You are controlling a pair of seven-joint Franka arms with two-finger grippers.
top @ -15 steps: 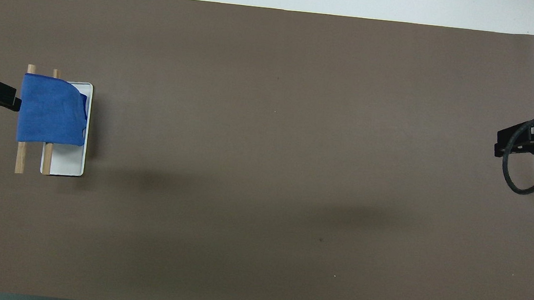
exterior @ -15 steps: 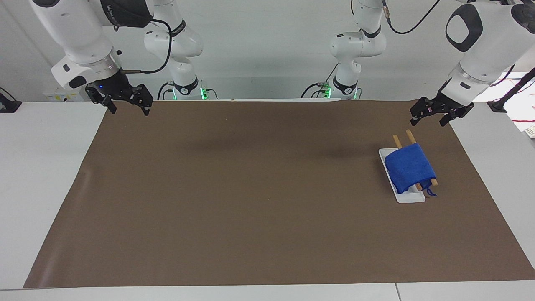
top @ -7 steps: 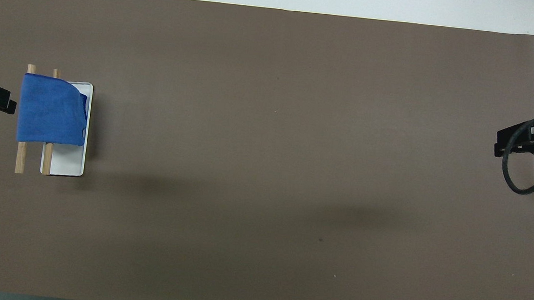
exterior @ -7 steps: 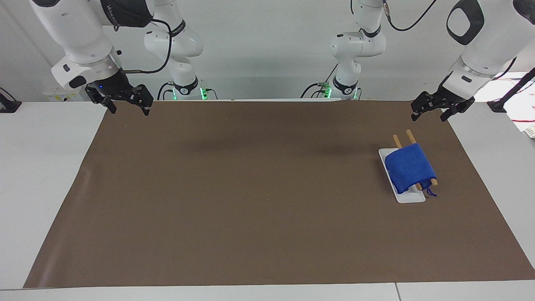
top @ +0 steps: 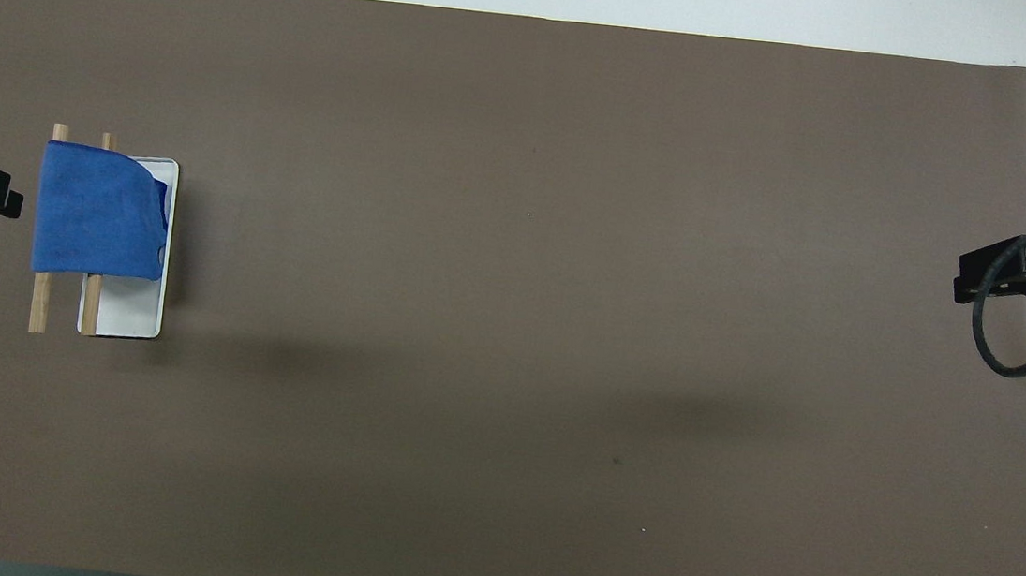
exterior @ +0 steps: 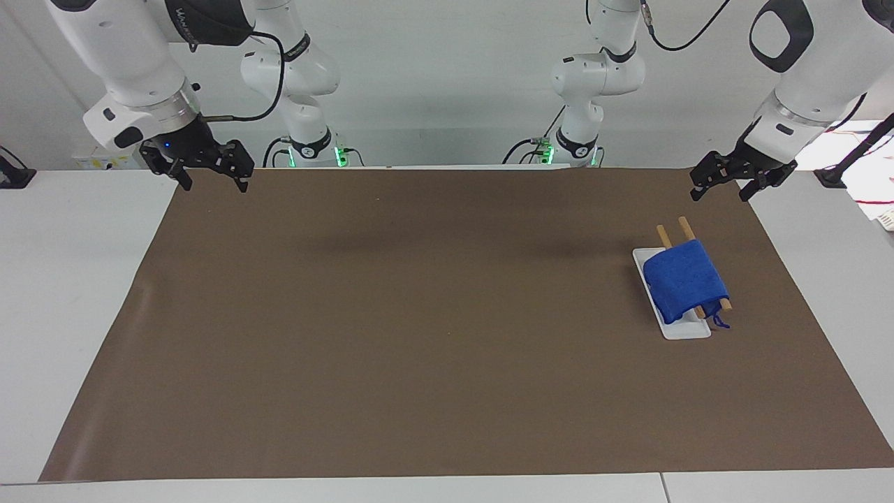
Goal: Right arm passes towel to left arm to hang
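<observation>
The royal-blue towel (exterior: 684, 285) hangs draped over two wooden rods (exterior: 686, 227) that stand on a white tray (exterior: 681, 330) toward the left arm's end of the table. Its loop string (exterior: 719, 323) dangles at the corner farthest from the robots. The towel also shows in the overhead view (top: 97, 210), on the rods (top: 40, 304) and tray (top: 129, 312). My left gripper (exterior: 721, 190) is open and empty, raised over the mat's edge, apart from the towel; it also shows in the overhead view (top: 6, 200). My right gripper (exterior: 215, 183) is open and empty, waiting over the mat's edge at its own end (top: 970, 280).
A brown mat (exterior: 419, 321) covers most of the white table (exterior: 70, 279). A black cable (top: 1000, 358) loops below the right wrist.
My left gripper has barely moved. The towel and the right gripper have stayed almost still.
</observation>
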